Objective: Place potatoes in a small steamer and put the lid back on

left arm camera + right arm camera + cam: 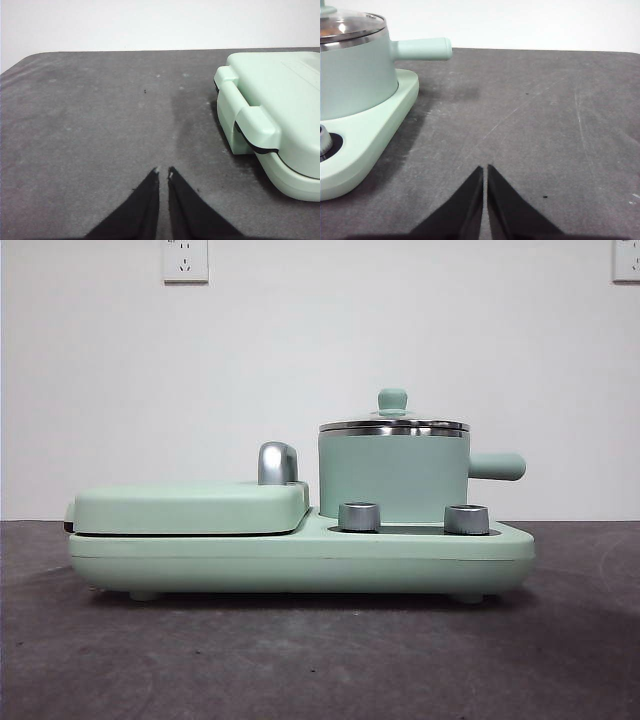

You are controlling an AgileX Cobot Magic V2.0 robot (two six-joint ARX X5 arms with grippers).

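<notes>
On the green base (pixel 300 560) your small steamer (pixel 393 478) stands with the lid (pixel 393 424) on. Your left gripper (pixel 163 172) and right gripper (pixel 485 168) sit over bare table (pixel 530 130), jaws nearly closed, holding nothing.

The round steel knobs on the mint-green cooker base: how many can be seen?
2. One round steel knob stands on the mint-green cooker base before the mint-green pot's left side, the other knob before its right. Others may be hidden.
</notes>
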